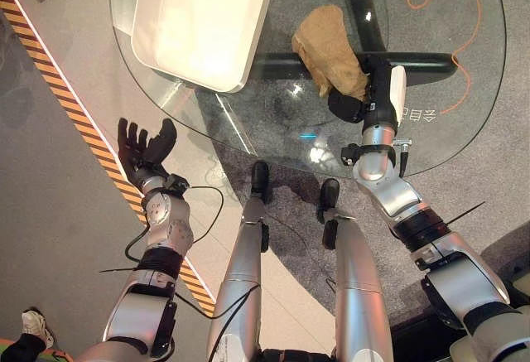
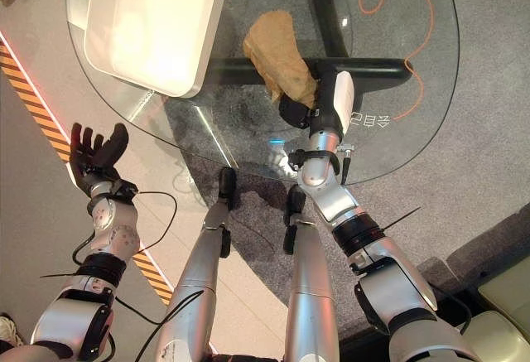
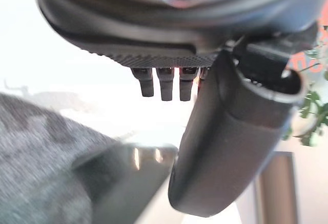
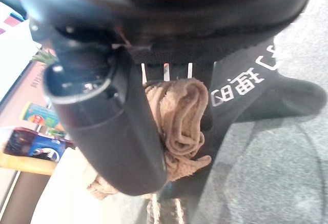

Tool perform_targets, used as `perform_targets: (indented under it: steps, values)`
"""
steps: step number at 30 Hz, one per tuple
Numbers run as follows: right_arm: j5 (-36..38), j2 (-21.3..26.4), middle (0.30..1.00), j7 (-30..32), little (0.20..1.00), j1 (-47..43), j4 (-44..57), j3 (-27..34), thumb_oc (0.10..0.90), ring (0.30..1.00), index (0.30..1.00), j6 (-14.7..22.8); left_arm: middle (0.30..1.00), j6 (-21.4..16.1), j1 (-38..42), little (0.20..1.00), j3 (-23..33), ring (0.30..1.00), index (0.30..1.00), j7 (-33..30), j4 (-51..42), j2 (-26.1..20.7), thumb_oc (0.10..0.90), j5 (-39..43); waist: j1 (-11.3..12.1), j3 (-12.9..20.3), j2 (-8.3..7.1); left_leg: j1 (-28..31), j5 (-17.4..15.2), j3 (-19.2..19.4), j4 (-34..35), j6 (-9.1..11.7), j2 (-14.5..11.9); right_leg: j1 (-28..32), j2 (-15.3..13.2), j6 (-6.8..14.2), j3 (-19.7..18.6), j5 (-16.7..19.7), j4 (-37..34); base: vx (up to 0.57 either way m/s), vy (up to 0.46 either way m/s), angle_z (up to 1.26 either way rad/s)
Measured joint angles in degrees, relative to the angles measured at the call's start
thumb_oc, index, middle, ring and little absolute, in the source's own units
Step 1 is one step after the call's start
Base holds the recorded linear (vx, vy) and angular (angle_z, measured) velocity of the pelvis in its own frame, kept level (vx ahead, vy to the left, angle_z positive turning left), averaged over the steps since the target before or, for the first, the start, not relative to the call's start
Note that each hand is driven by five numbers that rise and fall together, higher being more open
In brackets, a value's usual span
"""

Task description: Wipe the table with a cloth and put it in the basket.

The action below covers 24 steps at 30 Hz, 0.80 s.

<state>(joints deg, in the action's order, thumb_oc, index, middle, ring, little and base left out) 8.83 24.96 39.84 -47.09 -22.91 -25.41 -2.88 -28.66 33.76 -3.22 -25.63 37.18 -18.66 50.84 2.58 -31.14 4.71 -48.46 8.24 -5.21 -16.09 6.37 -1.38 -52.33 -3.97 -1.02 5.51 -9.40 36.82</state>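
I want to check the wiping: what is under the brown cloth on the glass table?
The brown cloth lies on the glass table, gripped by the right hand. Through the glass beside it show the dark table base and grey carpet; directly beneath, the cloth hides everything.

we make out white characters (image 1: 419, 114) on glass table (image 1: 480, 64) beside right hand (image 1: 348, 101), mirrored, not legible to us.

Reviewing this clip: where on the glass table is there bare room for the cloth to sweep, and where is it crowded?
Bare glass lies right of the cloth, toward the table's right edge, and along the near rim in front of the right hand. The far left is crowded: the white basket covers that corner. The left hand hangs off the table, open.
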Motion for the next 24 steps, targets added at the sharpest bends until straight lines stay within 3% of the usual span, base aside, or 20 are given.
perform_targets:
  steps: [6, 14, 24]
  values:
    - [-2.76, -0.41, 0.300, 0.02, 0.200, 3.24, 6.73, 2.59, 0.100, 0.300, 0.300, 1.31, 0.900, -2.17, -0.79, 0.900, 0.06, 0.900, 0.900, -0.28, -7.08, 0.66, 0.800, -1.47, -0.29, -0.08, -0.27, -0.02, -0.03, 0.01, -0.01, -0.04, 0.04, 0.12, -0.02, 0.12, 0.03, 0.11, 0.08, 0.00, 0.000, 0.00]
    - [-6.12, -2.50, 0.300, -0.24, 0.200, 5.68, 11.01, 4.25, 0.100, 0.300, 0.300, 2.74, 0.900, -2.26, -3.19, 0.900, -0.13, 0.900, 0.900, 0.42, -16.49, 4.11, 0.800, -3.03, -1.48, -0.06, -0.46, 0.14, -0.06, 0.02, -0.11, -0.10, 0.10, 0.27, -0.04, 0.24, 0.02, 0.19, -0.04, 0.00, 0.000, 0.00]
    - [-7.28, -3.07, 0.300, -4.24, 0.200, 8.65, 15.36, 5.31, 0.100, 0.300, 0.300, 3.82, 0.900, -2.18, -4.55, 0.900, -0.59, 0.900, 0.900, 10.77, -25.33, 4.86, 0.800, -0.90, -1.61, -0.06, -0.47, 0.19, -0.33, 0.14, -0.08, -0.51, 0.13, 0.27, -0.03, 0.26, -0.15, 0.19, -0.03, 0.00, 0.000, 0.00]
